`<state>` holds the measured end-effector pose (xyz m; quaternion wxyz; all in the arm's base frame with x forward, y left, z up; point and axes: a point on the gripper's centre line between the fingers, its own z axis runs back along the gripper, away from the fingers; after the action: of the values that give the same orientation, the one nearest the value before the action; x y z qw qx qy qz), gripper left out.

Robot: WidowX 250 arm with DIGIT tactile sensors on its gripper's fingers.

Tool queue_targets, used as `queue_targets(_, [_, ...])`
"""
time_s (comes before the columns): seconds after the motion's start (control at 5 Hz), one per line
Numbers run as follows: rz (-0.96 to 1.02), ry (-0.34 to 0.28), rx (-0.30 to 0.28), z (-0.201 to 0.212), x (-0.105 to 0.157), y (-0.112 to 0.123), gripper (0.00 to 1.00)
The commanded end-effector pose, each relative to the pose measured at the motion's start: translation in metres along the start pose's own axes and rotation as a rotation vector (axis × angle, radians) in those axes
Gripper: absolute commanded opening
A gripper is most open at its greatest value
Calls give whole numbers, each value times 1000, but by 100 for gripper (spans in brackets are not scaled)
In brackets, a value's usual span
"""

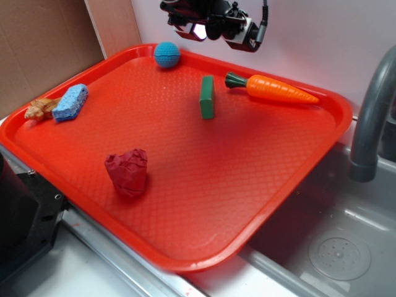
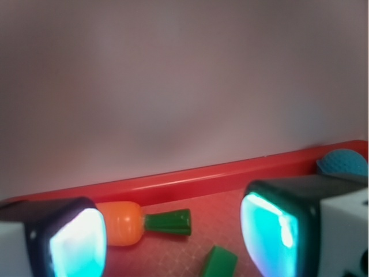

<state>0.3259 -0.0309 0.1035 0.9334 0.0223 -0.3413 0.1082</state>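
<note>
Jaws apart and empty, hanging high over the tray's (image 1: 216, 173) far rim, between blue ball (image 1: 167, 54) and carrot (image 1: 281, 90), with green block (image 1: 207, 97) nearby. Risk: the carrot is round, so an off-centre touch likely rolls it against the rim.

WidowX gripper (image 1: 221, 36) in shot: black, chunky, some gloss.
Far end of the scene: dark blocky head w/ a pale shiny patch on its underside, and a thin black cable (image 1: 266, 17) coming off its right side. Wrist cam: two fingers (image 2: 57, 210) w/ black rounded frames, approx. square. Their pads (image 2: 271, 228) glow cyan-teal, brighter twd the middle. White-grey blocks (image 2: 346, 231) sit on the outer sides, left and right alike.
</note>
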Motion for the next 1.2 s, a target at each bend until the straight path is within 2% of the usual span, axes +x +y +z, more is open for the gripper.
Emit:
queue_targets(0.0, [274,15,93,-13,3,-2,100])
queue_targets(0.2, [29,27,-2,-29,9,-11,100])
queue_targets(0.4, [-159,20,-168,-17,8,-24,100])
queue_targets(0.6, [-329,206,-333,-8,1,-34,100])
queue_targets(0.8, [-375,284,-348,-11,-7,-37,100])
queue_targets(1.0, [-393,277,-305,-21,-4,-30,100])
